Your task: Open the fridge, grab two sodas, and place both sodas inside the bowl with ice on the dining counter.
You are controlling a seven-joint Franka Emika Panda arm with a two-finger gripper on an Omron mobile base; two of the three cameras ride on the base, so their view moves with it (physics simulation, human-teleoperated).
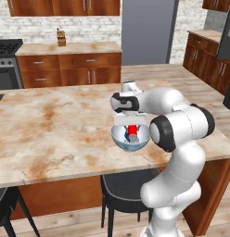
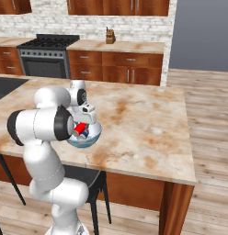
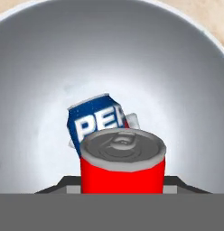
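Observation:
The pale glassy bowl (image 1: 120, 141) (image 2: 93, 137) (image 3: 109, 54) stands near the front edge of the beige dining counter (image 1: 52, 125) (image 2: 143, 124). My gripper (image 1: 130, 126) (image 2: 83, 123) (image 3: 123, 186) reaches down into the bowl, shut on the tilted red soda (image 1: 133, 132) (image 2: 80, 129) (image 3: 123, 167). Behind the red can, the blue soda (image 3: 96, 122) lies tilted on the bowl's bottom. A tall grey panel (image 1: 149, 32) (image 2: 203, 32) stands across the floor, showing a flat face without handles.
Black stools (image 1: 126, 185) (image 2: 95, 181) are tucked under the counter's front edge beside my base. A stove (image 2: 47, 55), wooden wall cabinets (image 1: 70, 69) and a knife block (image 1: 61, 38) line the far wall. A dark sink (image 2: 5, 86) sits at the counter's left.

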